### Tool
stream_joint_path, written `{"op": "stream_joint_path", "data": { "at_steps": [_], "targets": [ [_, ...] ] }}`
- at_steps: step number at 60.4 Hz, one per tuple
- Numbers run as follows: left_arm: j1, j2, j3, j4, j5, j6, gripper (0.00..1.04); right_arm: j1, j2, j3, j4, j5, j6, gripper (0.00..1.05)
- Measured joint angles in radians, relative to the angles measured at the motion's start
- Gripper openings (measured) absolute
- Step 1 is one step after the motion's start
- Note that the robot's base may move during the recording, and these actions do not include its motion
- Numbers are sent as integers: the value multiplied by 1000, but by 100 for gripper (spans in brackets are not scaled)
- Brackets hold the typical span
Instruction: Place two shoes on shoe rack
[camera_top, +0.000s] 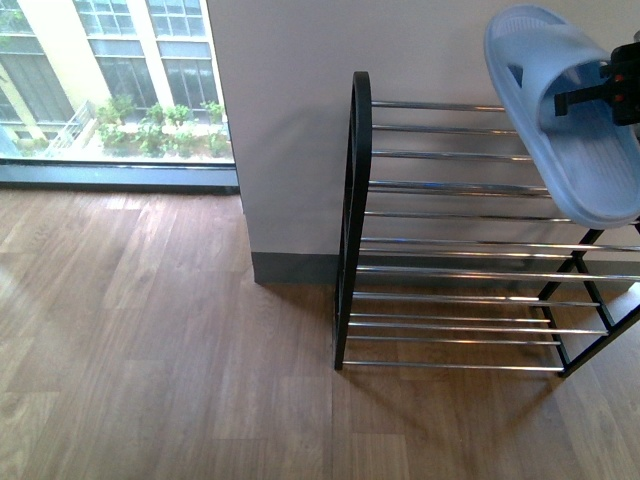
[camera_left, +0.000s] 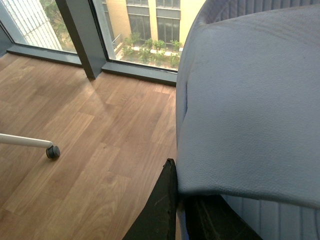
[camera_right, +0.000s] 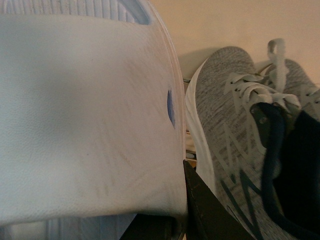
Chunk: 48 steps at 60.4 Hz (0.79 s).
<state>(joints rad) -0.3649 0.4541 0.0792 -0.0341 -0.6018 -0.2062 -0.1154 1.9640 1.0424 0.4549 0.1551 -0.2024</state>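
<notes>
Pale blue slide slippers fill both wrist views: right gripper pinches one slipper above the shoe rack top's right end; left gripper pinches another slipper. Grey sneakers lie just beside the right one. Likely next: lower slipper onto the bars, then spread the fingers.

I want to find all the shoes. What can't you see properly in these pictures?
- Front view: the shoe rack runs off the right edge, and a blue slipper covers its top corner.
- Right wrist view: another slipper hides part of the grey sneaker.
- Left wrist view: a slipper blocks the gripper.
</notes>
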Motion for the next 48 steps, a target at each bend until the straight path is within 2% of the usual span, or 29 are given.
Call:
{"op": "stream_joint_path", "data": {
  "at_steps": [26,48],
  "targets": [
    [0,0,0,0,0,0,2,-23,247,266,-113,40,97,2],
    [0,0,0,0,0,0,2,-34,346,375,-129,90,51,2]
  ]
}}
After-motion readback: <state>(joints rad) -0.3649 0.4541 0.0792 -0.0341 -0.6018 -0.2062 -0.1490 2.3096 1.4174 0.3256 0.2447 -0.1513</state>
